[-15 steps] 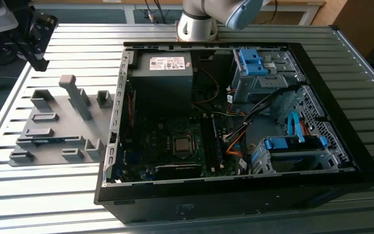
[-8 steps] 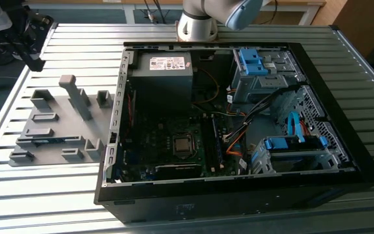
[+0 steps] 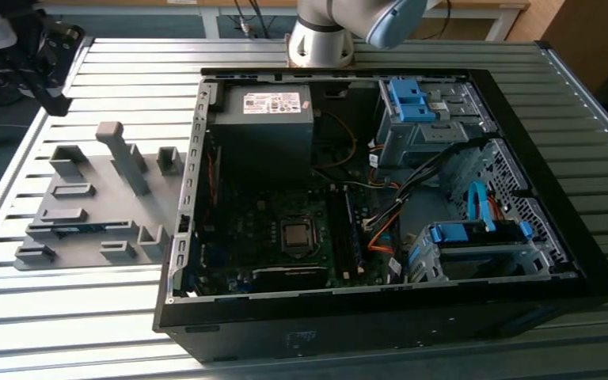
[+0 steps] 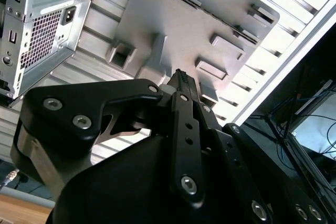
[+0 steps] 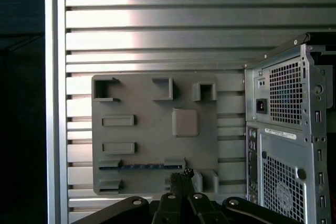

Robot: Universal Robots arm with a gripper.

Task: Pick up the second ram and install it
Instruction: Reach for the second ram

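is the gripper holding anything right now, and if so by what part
Nothing. The gripper is empty; the ram stick lies in the grey tray.

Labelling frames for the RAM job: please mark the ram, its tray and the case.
ram (image 5: 140,166), first wrist view, middle of its blue edge.
tray (image 5: 152,148), first wrist view, bare flat top.
case (image 5: 283,146), first wrist view, rear panel.

Blue ram (image 5: 139,167), grey tray (image 5: 152,145), black case (image 3: 389,324), light-blue brackets (image 3: 408,99), silver ribbed table (image 3: 72,305).
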